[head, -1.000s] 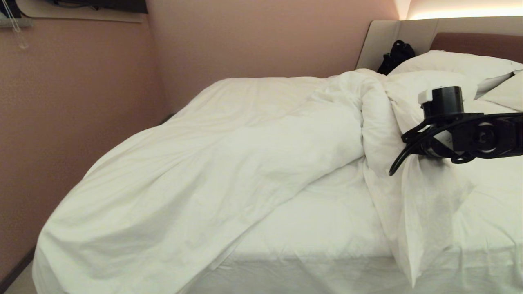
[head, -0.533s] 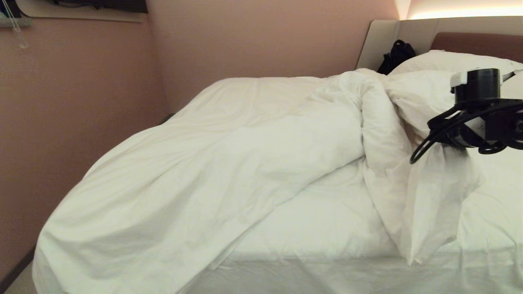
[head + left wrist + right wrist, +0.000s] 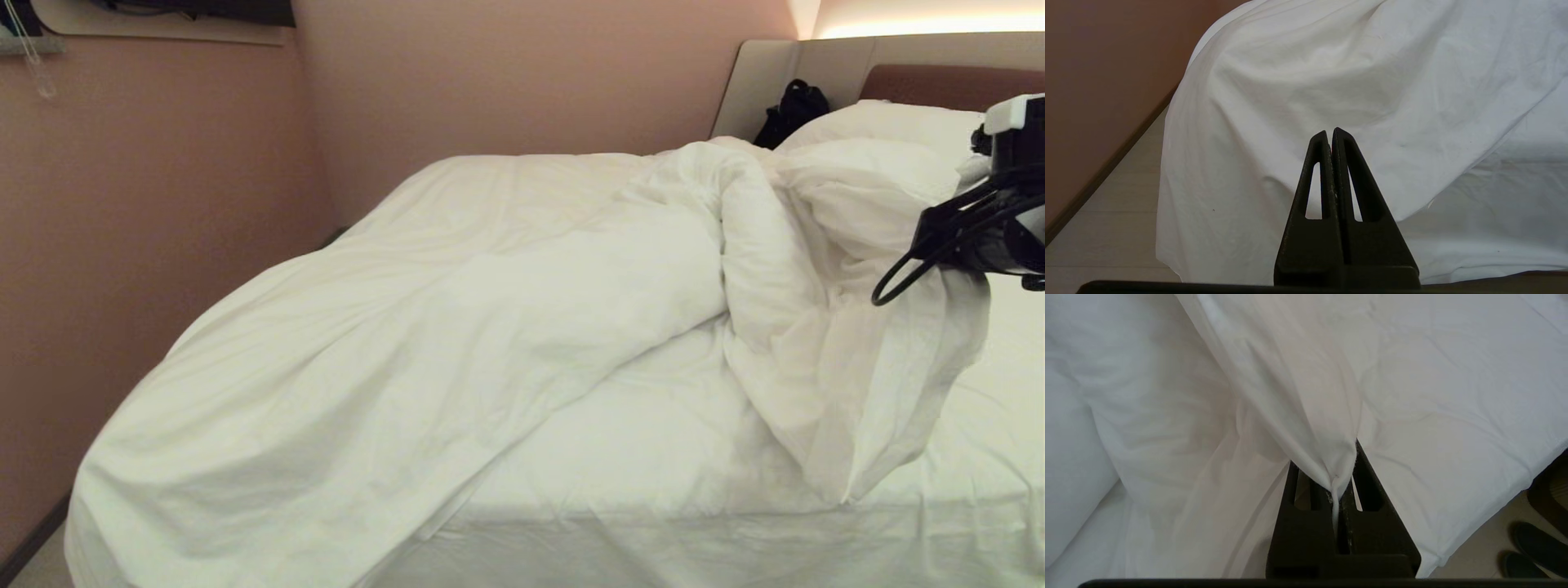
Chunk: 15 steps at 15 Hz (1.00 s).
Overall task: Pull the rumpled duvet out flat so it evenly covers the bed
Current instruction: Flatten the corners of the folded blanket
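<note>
The duvet (image 3: 424, 327) lies rumpled in a long heap across the bed (image 3: 653, 465), from the left corner up to the pillows. Its near-right flap (image 3: 890, 384) hangs lifted off the mattress under my right arm's wrist (image 3: 980, 237) at the right edge. In the right wrist view my right gripper (image 3: 1339, 475) is shut on a pinched fold of the duvet (image 3: 1298, 400), which drapes over its tips. My left gripper (image 3: 1329, 132) is shut and empty, low, in front of the duvet (image 3: 1351, 81) hanging over the bed's side.
Two pillows (image 3: 882, 122) lean on the padded headboard (image 3: 939, 82), with a black bag (image 3: 790, 110) beside them. A pink wall (image 3: 163, 245) runs close along the bed's left side. Dark shoes (image 3: 1535, 547) stand on the floor by the bed's edge.
My right arm has moved right and upward toward the headboard with the duvet fold in its grip. The hanging flap has risen off the mattress and spread wider. The left gripper is unmoved.
</note>
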Available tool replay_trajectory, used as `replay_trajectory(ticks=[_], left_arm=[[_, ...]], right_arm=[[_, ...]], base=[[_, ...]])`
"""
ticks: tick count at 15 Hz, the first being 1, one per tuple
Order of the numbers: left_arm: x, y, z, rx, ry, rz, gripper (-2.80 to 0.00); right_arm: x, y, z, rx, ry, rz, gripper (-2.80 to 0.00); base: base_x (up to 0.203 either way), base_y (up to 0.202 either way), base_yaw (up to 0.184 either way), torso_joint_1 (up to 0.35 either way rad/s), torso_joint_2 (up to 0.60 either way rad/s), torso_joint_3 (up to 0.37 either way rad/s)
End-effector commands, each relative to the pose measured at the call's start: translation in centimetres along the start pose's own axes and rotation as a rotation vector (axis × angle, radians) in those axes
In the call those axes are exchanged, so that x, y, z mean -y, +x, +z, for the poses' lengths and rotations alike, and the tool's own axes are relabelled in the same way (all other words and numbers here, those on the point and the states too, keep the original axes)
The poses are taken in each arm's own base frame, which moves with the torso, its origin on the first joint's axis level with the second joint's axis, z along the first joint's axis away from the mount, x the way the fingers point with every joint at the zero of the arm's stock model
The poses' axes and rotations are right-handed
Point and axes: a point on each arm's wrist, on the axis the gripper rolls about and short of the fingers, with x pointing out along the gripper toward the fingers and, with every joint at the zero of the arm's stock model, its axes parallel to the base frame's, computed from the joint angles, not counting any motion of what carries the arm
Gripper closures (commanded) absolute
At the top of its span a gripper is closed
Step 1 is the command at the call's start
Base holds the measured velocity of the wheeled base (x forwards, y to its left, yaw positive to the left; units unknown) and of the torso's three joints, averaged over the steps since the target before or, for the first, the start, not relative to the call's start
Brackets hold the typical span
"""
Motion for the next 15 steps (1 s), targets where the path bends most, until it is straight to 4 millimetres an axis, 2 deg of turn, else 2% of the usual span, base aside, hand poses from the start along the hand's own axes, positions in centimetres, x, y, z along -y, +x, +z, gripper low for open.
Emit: replay_trajectory(ticks=[1, 11, 15], left_arm=[[0.0, 0.0, 0.0, 0.001, 0.0, 0.001, 0.0], [0.0, 0.0, 0.0, 0.001, 0.0, 0.001, 0.0], [0.0, 0.0, 0.0, 0.001, 0.0, 0.001, 0.0]], right_arm=[[0.9, -1.5, 0.9, 0.027, 0.019, 0.001, 0.0], [1.8, -3.7, 1.5, 0.058, 0.036, 0.017, 0.0], [3.6, -4.5, 2.5, 0.097, 0.059, -0.021, 0.0]], base=[[0.0, 0.0, 0.0, 0.0, 0.0, 0.0], [0.0, 0.0, 0.0, 0.0, 0.0, 0.0], [0.0, 0.0, 0.0, 0.0, 0.0, 0.0]])
